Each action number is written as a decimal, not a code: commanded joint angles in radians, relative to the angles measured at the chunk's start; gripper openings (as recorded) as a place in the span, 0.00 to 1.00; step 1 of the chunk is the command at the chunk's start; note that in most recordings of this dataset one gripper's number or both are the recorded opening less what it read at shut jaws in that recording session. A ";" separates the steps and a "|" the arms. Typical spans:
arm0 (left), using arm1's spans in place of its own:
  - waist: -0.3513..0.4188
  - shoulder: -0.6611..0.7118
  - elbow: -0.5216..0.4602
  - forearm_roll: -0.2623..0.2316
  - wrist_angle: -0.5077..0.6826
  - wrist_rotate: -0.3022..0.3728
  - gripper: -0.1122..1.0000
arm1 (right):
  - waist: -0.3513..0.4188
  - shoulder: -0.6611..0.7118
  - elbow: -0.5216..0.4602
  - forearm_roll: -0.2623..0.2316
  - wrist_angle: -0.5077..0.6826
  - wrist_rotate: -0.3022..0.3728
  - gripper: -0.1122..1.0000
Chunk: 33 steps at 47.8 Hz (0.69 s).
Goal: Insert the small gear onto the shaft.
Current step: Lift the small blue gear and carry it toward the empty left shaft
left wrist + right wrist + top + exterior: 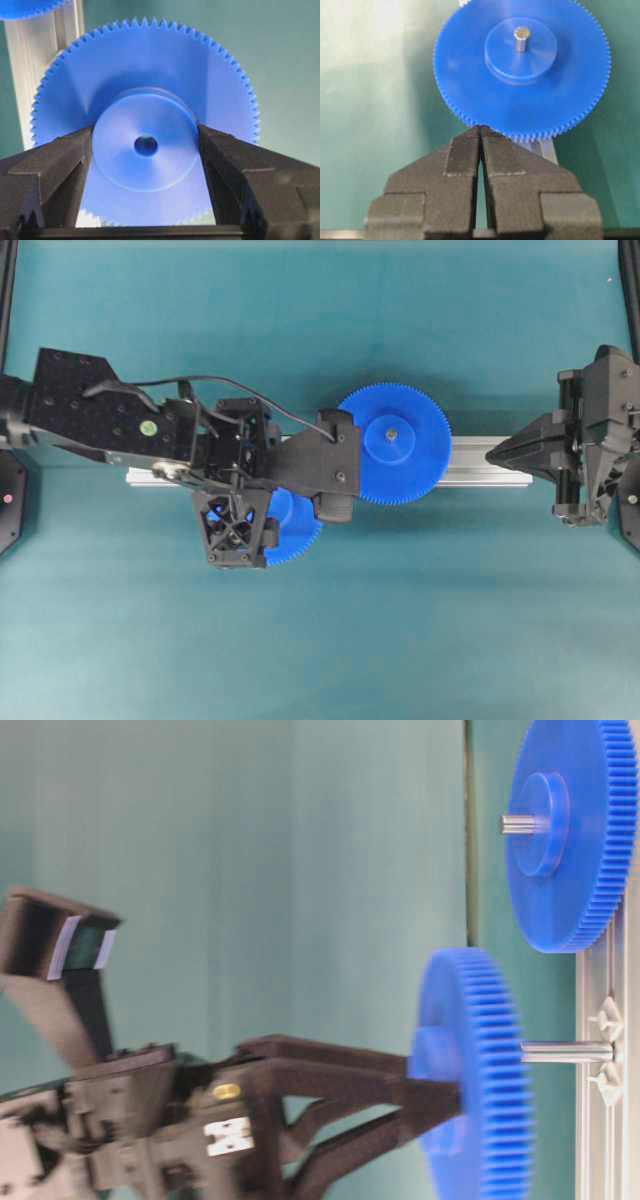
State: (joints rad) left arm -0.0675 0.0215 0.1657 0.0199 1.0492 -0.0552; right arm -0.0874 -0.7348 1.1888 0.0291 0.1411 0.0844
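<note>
Presently the left gripper (146, 150) clamps the round hub of the small blue plastic toothed gear (145, 85), which is not yet on the thin grey metal shaft (565, 1051). Right gripper (481, 137) is clenched empty beside the larger blue gear (522, 70).

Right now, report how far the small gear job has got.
Done: the left gripper is clamped on the small gear's hub, and the gear is lifted to the shaft. In hand: in the table-level view the shaft is not yet lined up with the gear, which stands well out from the rail. Left: line it up, push it home and let go. The right gripper rests shut by the larger gear.
</note>
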 commanded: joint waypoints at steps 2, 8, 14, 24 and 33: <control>0.014 -0.044 -0.051 0.003 0.020 0.005 0.72 | -0.003 0.002 -0.009 -0.002 -0.009 0.008 0.16; 0.021 -0.044 -0.052 0.003 0.021 0.009 0.72 | -0.002 0.002 -0.009 0.000 -0.009 0.008 0.16; 0.026 -0.044 -0.054 0.002 0.021 0.025 0.72 | -0.002 0.002 -0.009 0.000 -0.009 0.008 0.16; 0.040 -0.040 -0.052 0.003 0.020 0.041 0.72 | -0.003 0.002 -0.009 0.000 -0.009 0.008 0.16; 0.054 -0.037 -0.051 0.002 0.014 0.043 0.72 | -0.003 0.002 -0.009 -0.002 -0.009 0.008 0.16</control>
State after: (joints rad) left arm -0.0215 0.0199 0.1442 0.0199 1.0723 -0.0138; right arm -0.0874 -0.7348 1.1888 0.0291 0.1411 0.0859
